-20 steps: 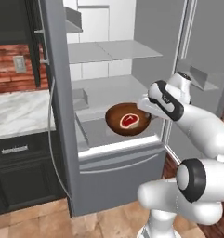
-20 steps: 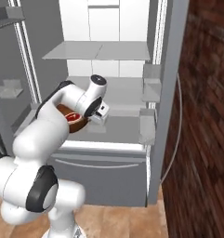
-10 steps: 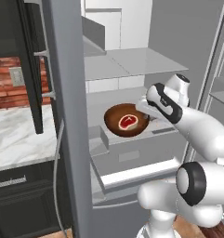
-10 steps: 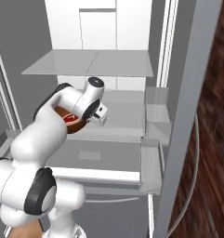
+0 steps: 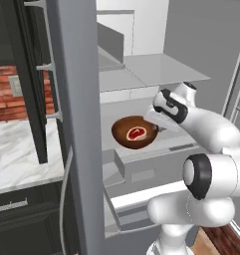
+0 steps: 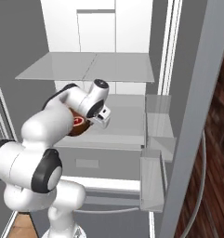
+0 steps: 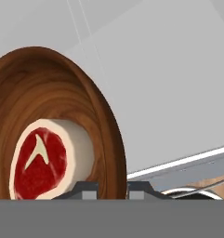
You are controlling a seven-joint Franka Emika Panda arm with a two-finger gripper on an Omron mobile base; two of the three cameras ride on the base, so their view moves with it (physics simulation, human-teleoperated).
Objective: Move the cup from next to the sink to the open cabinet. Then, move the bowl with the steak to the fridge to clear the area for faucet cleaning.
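The bowl (image 5: 135,133) is round, dark brown and wooden, with the red steak (image 5: 137,133) lying in it. My gripper (image 5: 157,125) is shut on the bowl's right rim and holds it tilted in front of the open fridge (image 5: 156,69), just above a middle shelf. From the right side, the bowl (image 6: 78,127) and steak (image 6: 79,121) peek out behind my forearm, next to the gripper (image 6: 88,122). In the hand view the bowl (image 7: 62,111) stands on edge, the steak (image 7: 39,160) rests against its inside, and the gripper (image 7: 112,187) pinches the rim between its fingertips (image 7: 83,188).
The fridge's grey left door (image 5: 76,149) stands open close by my left. Beyond it are a white marble counter (image 5: 17,159), black lower cabinets (image 5: 17,214) and a brick wall (image 5: 12,94). The right door (image 6: 197,116) carries bins (image 6: 155,139). Glass shelves (image 6: 99,65) span the interior.
The base has driven closer to the fridge, so the whole scene has grown and shifted. The bowl stays in my shut gripper, now nearer the middle shelf.
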